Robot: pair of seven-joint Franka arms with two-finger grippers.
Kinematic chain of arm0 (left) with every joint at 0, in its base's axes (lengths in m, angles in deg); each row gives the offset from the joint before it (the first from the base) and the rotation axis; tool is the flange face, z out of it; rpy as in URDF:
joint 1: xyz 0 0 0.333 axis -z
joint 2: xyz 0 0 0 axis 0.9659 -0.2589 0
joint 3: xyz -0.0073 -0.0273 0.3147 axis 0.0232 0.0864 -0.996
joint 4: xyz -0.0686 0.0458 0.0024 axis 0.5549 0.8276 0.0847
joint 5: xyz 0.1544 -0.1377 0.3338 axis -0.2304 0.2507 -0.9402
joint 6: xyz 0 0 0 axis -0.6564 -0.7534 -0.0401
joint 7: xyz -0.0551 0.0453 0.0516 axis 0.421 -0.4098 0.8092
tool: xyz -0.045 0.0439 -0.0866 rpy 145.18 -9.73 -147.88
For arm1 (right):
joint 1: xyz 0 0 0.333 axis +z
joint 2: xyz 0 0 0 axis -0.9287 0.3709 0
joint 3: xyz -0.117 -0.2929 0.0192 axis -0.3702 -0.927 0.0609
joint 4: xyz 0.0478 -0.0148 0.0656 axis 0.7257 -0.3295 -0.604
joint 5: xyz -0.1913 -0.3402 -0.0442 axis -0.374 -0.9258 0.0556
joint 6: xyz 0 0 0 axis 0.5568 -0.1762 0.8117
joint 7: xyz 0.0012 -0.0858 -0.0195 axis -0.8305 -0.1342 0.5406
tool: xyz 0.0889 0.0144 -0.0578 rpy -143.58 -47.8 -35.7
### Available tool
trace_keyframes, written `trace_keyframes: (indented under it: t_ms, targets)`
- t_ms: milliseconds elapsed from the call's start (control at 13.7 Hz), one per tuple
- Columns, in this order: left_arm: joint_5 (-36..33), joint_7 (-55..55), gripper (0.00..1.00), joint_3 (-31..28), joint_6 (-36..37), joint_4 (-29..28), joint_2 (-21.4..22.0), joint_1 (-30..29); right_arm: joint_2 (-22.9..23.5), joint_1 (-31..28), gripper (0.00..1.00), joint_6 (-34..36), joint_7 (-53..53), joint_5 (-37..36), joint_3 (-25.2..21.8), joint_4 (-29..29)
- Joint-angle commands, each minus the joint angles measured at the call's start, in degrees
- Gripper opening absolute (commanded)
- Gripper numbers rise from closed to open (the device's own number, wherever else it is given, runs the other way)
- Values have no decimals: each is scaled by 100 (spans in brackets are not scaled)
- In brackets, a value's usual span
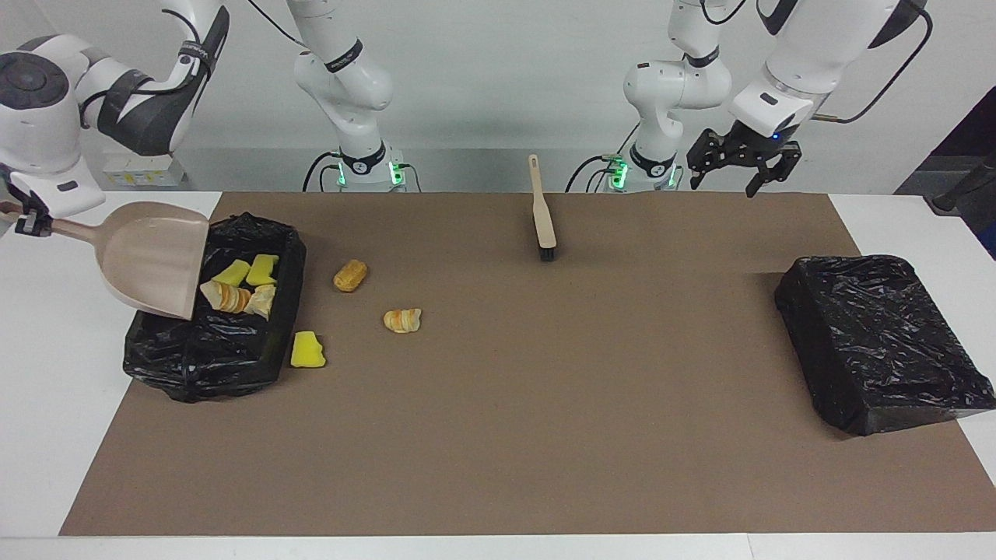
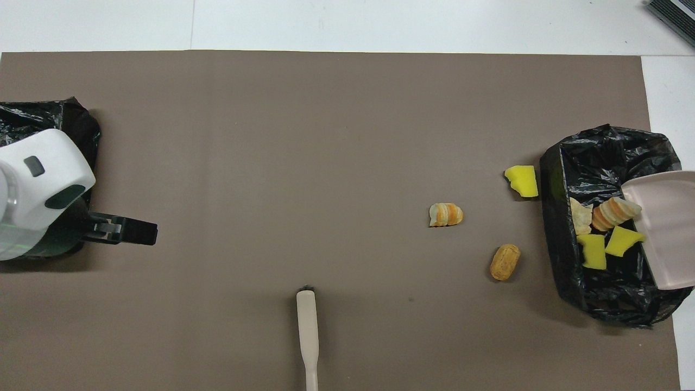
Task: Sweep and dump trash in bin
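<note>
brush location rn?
The brush lies on the brown mat at the robots' edge, about mid-table between the two arm bases, untouched; nearest trash is the croissant piece, farther from the robots.

The bin sits at the right arm's end of the surface, with four trash bits in it and the dustpan tilted over it. Three bits lie just beside the bin on the mat. The brush lies mid-surface, near the robots. A covered box sits at the left arm's end.
</note>
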State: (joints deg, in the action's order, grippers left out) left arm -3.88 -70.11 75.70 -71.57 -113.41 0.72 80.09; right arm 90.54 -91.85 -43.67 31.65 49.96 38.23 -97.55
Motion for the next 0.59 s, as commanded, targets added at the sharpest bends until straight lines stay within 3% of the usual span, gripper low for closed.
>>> trace_keyframes:
  t_ms: [0,293,512]
  targets:
    - [-341,-277,100,80,342,704,-435,-96,-305,-2,0,286,102,158,68,-30]
    - [-491,-463,100,89,501,987,-594,-87,-341,15,0,472,-82,949,348,101]
    - [-315,-480,100,89,492,873,-524,-96,-350,295,0,761,-1011,1467,498,75]
